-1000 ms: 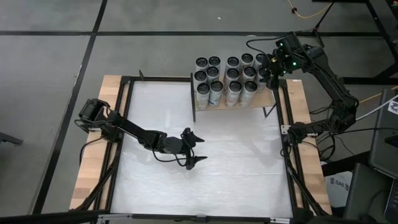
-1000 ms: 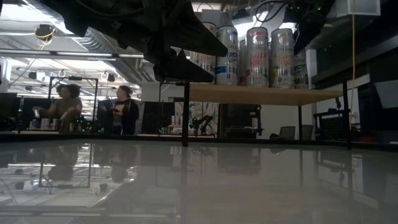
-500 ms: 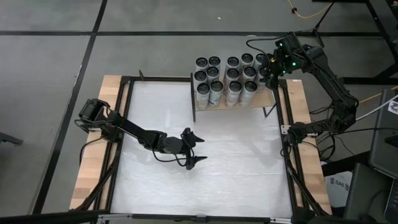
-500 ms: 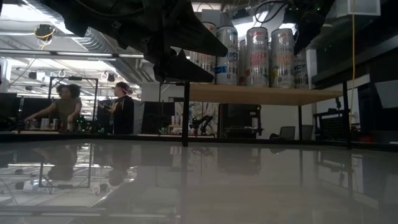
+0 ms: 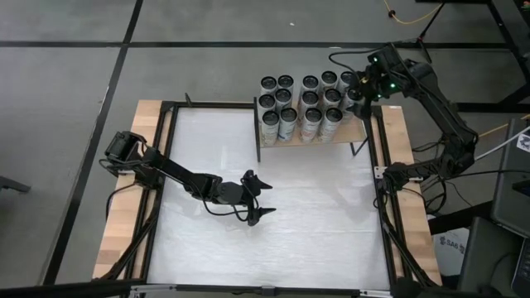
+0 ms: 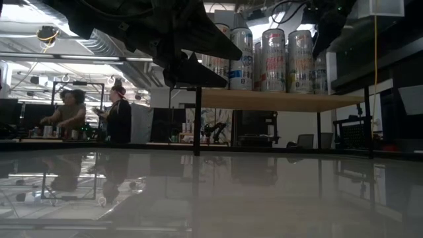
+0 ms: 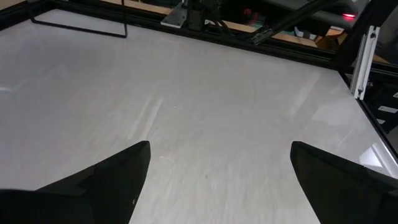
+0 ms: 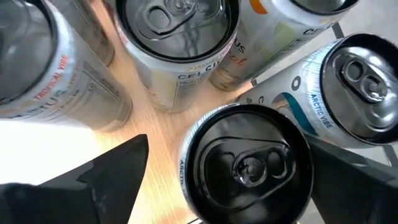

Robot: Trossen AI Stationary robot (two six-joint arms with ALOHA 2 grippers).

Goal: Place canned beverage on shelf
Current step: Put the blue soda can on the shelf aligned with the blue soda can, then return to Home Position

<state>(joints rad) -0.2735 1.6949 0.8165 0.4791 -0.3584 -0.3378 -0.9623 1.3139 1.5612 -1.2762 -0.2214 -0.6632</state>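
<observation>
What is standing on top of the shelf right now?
The shelf carries upright cans in close rows. The open right gripper straddles a black-topped can at the shelf's right end. The board's middle is hidden under the cans.

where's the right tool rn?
High view: the right tool is over the right end of the shelf, above the cans. Right wrist view: its fingers stand open around a black-topped can.

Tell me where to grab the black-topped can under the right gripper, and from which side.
Grip the black-topped can across its round side wall just below the rim, coming straight down from above. It stands upright on the shelf with other cans crowded close, so the right gripper, open astride it, probably suits best.
</observation>
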